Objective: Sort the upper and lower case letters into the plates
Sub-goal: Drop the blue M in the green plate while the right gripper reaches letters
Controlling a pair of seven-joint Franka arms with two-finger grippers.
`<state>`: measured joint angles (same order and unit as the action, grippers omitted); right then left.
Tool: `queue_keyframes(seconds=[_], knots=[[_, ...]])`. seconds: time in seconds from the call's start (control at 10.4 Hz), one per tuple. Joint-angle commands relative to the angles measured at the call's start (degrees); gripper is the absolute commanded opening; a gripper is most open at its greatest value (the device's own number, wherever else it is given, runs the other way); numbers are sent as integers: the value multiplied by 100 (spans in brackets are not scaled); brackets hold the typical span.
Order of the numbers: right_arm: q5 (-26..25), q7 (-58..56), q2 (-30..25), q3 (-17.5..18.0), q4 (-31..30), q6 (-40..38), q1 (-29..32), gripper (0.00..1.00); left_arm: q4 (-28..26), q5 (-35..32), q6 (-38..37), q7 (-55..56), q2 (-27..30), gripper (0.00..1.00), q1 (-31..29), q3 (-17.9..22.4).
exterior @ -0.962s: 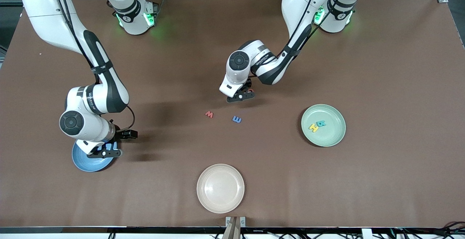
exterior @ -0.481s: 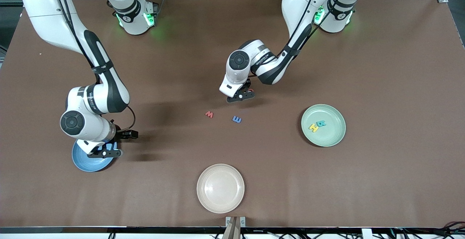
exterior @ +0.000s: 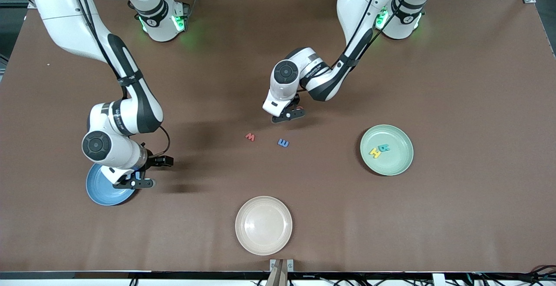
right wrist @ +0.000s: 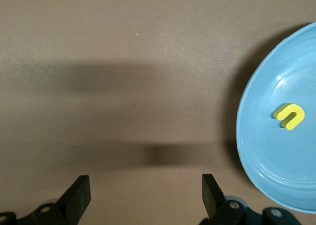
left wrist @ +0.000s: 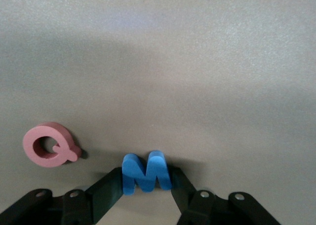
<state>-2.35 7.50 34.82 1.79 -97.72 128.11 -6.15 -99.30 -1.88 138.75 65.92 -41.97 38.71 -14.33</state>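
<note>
My left gripper [exterior: 287, 115] is low over the middle of the table, closing on a blue letter M [left wrist: 145, 172]. A pink-red letter Q [left wrist: 49, 144] lies on the table beside it and shows partly in the front view [exterior: 299, 108]. A red letter [exterior: 250, 137] and a blue letter [exterior: 283, 143] lie nearer the front camera. The pale green plate [exterior: 397, 164] holds a yellow letter [exterior: 375, 152] and a teal letter [exterior: 384, 147]. My right gripper [exterior: 134, 184] is open and empty at the edge of the blue plate [exterior: 102, 192], which holds a yellow letter [right wrist: 289, 115].
A cream-beige plate [exterior: 263, 225] with nothing in it sits near the front edge of the table, nearer the front camera than the loose letters. Bare brown table lies between the three plates.
My right arm has drifted slightly toward the middle of the table, gripper still open. My left gripper has stayed in place, closing on the M.
</note>
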Motion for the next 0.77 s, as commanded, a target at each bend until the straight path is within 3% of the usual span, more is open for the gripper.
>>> queue_keyframes(seconds=[0.0, 0.38, 0.67], knots=[[112, 59, -80, -3, 42, -85, -62, 100, 287, 118, -556, 71, 48, 2, 5, 18], [112, 67, -72, 32, 112, -67, -316, 100, 412, 127, -1016, 35, 207, 2, -30, 9], [295, 173, -54, 23, 174, -23, -536, 100, 429, 118, -1490, -340, 479, 2, -503, -26]])
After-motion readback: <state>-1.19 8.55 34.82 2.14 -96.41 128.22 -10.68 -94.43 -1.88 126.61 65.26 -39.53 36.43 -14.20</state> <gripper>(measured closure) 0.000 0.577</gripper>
